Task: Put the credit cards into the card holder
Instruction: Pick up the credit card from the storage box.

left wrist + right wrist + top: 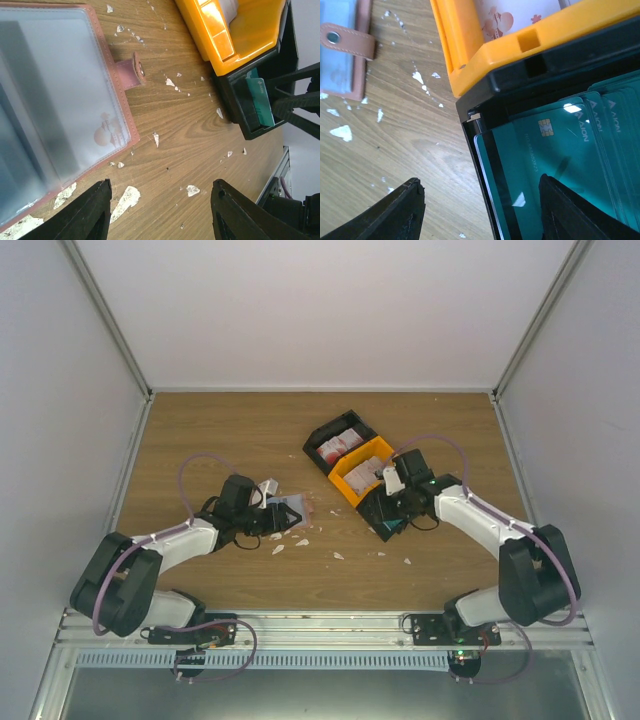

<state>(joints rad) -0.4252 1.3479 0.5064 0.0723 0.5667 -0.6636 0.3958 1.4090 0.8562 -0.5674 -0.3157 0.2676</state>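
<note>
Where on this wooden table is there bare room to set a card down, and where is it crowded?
Bare: the far-left corner of the wooden table, and the near-edge strip at centre. Crowded: the gap between the open salmon-pink card holder and the black and orange plastic bins, strewn with small white torn scraps.

Two black bins (327, 432), one orange bin (465, 50), one card holder (65, 100).

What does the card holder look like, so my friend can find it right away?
On the brown wooden table, look left of the orange plastic bin, right by the left gripper. The card holder lies there open: a flat salmon-pink wallet with pale blue see-through pockets. Nothing else nearby is flat and pink with a little snap strap.
</note>
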